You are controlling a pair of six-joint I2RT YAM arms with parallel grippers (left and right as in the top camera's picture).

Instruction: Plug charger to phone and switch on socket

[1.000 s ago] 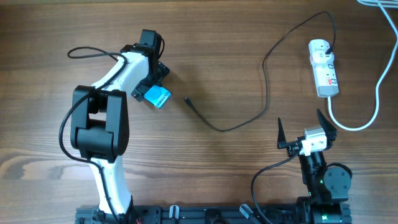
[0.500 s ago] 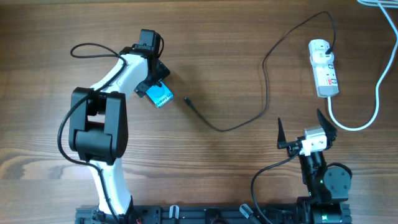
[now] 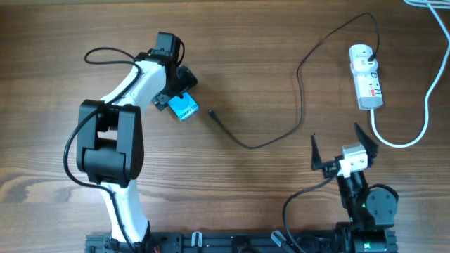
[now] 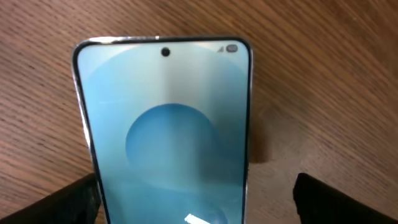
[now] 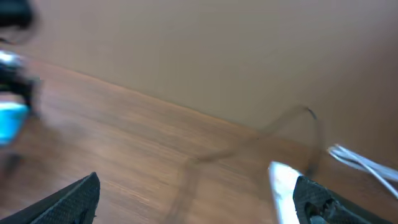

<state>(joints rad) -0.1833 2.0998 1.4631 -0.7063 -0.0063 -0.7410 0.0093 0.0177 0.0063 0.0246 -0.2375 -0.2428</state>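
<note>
L claw (image 4: 193, 186) open, pale-blue rectangular phone (image 4: 165, 124) btwn its fingers. R claw (image 5: 196, 180) open too, thin black charger cable (image 3: 302, 98) ahead.

text: none legible | phone (image 4: 165, 124) screen — icons too small | socket (image 3: 366, 77) marks — too small

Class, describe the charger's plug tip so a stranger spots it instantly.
On the wooden table, follow the thin black charger leftward from the white socket. It ends beside the blue phone in a small plug tip, black, unlike the thick white cord.

even light, blurred right wrist view
</note>
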